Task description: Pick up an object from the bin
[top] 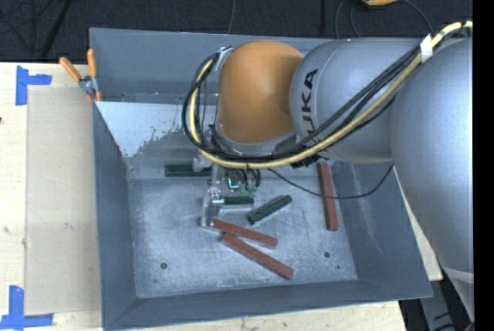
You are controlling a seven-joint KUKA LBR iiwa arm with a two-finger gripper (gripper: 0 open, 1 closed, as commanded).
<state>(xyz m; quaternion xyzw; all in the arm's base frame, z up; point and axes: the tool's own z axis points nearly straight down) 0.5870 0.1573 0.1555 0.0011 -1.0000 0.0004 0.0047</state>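
Seen from above, the hand is low over the floor of the grey bin near its middle, its tip just beside the left end of a reddish-brown stick. Whether the hand is spread or pressed together I cannot tell. A second reddish-brown stick lies just below the first, a dark green stick lies just right of the hand, and a third brown stick lies well apart at right.
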